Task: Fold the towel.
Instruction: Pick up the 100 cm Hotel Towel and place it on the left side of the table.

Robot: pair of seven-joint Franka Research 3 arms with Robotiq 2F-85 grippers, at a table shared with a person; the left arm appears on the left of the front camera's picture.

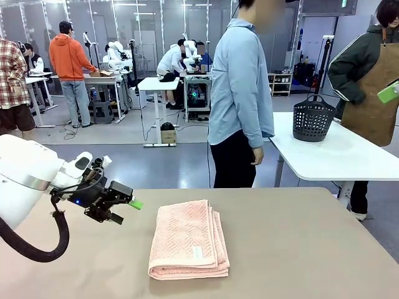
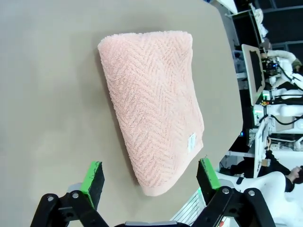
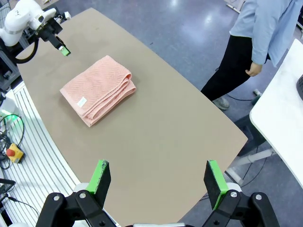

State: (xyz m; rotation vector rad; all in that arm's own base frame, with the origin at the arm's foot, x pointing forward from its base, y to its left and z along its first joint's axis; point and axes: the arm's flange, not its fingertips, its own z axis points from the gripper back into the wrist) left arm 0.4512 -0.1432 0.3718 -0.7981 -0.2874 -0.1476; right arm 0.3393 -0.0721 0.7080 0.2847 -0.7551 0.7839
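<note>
Both your grippers are open and empty: left gripper (image 1: 128,209) hangs just left of the folded towel (image 1: 189,238), whose long axis runs near-to-far, while right gripper (image 3: 157,183) hovers well apart.

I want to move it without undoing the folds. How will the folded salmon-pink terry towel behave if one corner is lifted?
The folded salmon-pink terry towel would probably sag and unfold, since its soft stacked layers lie loose. Its looped weave looks grippy, not slippery.

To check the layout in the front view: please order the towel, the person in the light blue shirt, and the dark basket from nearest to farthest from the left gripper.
From the left gripper:
1. Towel, folded, beside it on the table.
2. Person in the light blue shirt, beyond the table's far edge.
3. Dark basket, on the white table, far right.
</note>
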